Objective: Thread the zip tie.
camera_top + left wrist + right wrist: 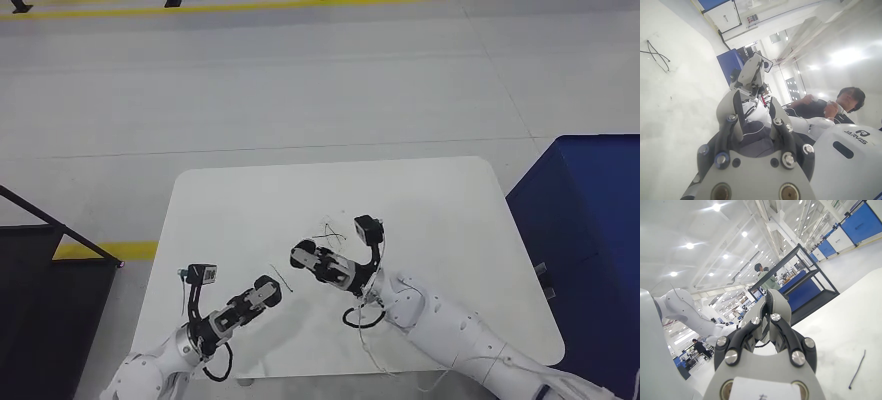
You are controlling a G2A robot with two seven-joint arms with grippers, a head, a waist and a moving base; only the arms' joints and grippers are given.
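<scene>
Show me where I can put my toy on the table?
The far strip of the table, beyond the loose zip ties, is bare, and so is the side toward the blue cabinet. The middle is crowded: left gripper, right gripper and one zip tie between them.

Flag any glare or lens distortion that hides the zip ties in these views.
Top view: even light, no glare on the table; zip ties show as faint thin lines. Left wrist view: glare hazes the table, fisheye bends its edge, ties readable. Right wrist view: ceiling lamps flare, but the loose zip tie stands dark on white.
</scene>
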